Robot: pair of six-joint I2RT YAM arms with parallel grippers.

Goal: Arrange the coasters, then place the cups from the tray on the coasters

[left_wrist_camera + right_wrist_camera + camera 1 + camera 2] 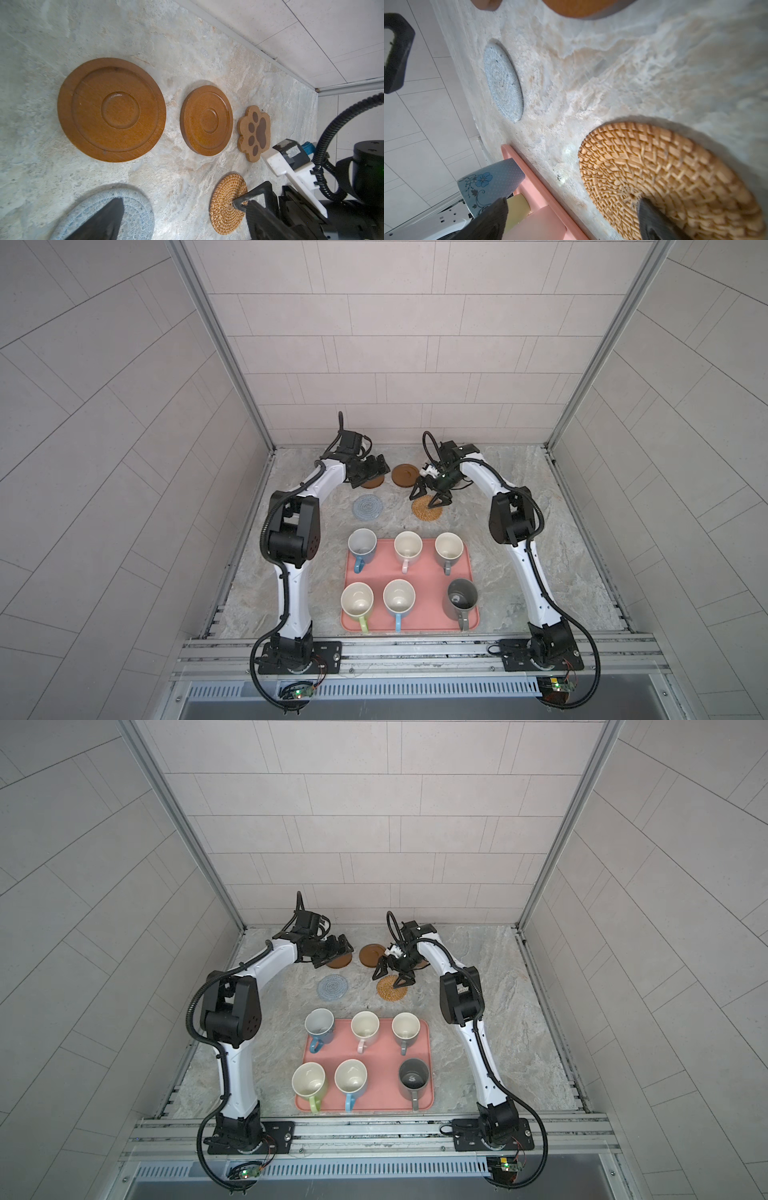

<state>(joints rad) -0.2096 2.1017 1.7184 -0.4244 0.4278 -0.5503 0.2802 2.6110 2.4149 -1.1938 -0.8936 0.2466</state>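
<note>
Several cups stand on the pink tray (pixel 428 618), among them a blue one (pixel 361 545) and a tall dark-grey one (pixel 461 597). Behind the tray lie the coasters: grey-blue crochet (pixel 367 508), golden rattan (pixel 427 509), two brown wooden discs (pixel 112 110) (pixel 206 120) and a tan paw (pixel 254 133). My left gripper (pixel 370 472) hovers open above the left disc, holding nothing. My right gripper (pixel 429 497) is open too, with one fingertip (pixel 239 202) down on the rattan coaster (pixel 664 174) and the other off its edge.
The tiled back wall (pixel 395 364) runs close behind the coasters. Metal frame posts (pixel 266 439) and side rails bound the marble tabletop (pixel 540 497). The arm bases sit on the front rail (pixel 415 651).
</note>
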